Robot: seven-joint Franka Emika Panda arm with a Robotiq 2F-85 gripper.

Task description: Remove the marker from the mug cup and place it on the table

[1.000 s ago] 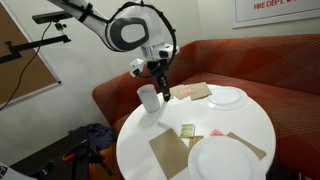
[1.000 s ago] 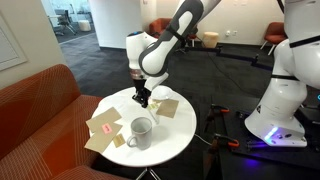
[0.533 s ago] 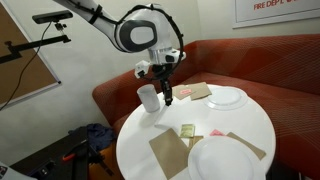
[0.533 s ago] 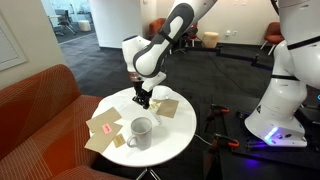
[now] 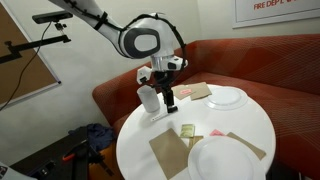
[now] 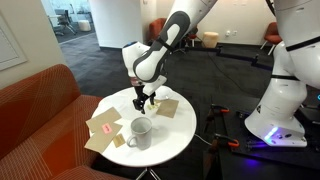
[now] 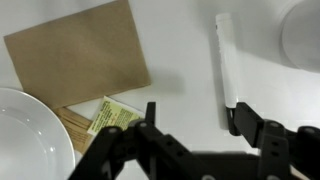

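Observation:
In the wrist view the marker (image 7: 226, 60), a slim whitish stick, lies flat on the white table (image 7: 180, 60), its near end beside my right finger (image 7: 243, 118). My gripper (image 7: 195, 118) is open, with bare table between the jaws and nothing clamped. The white mug cup (image 5: 149, 98) stands just beside the gripper (image 5: 170, 99) in one exterior view; its point in the other is (image 6: 140, 130), in front of the gripper (image 6: 147, 102). The cup's rim (image 7: 303, 32) shows at the top right of the wrist view. The marker can be seen on the table beside the cup in one exterior view.
A brown napkin (image 7: 80, 50), a small green packet (image 7: 114, 116) and a white plate (image 7: 30, 135) lie left of the gripper. More plates (image 5: 226, 97) (image 5: 225, 158) and napkins (image 5: 170, 150) sit on the round table, with the red-brown bench (image 5: 250, 60) behind.
The gripper has come down toward the table beside the cup and its jaws have opened. The marker it held now lies on the tabletop.

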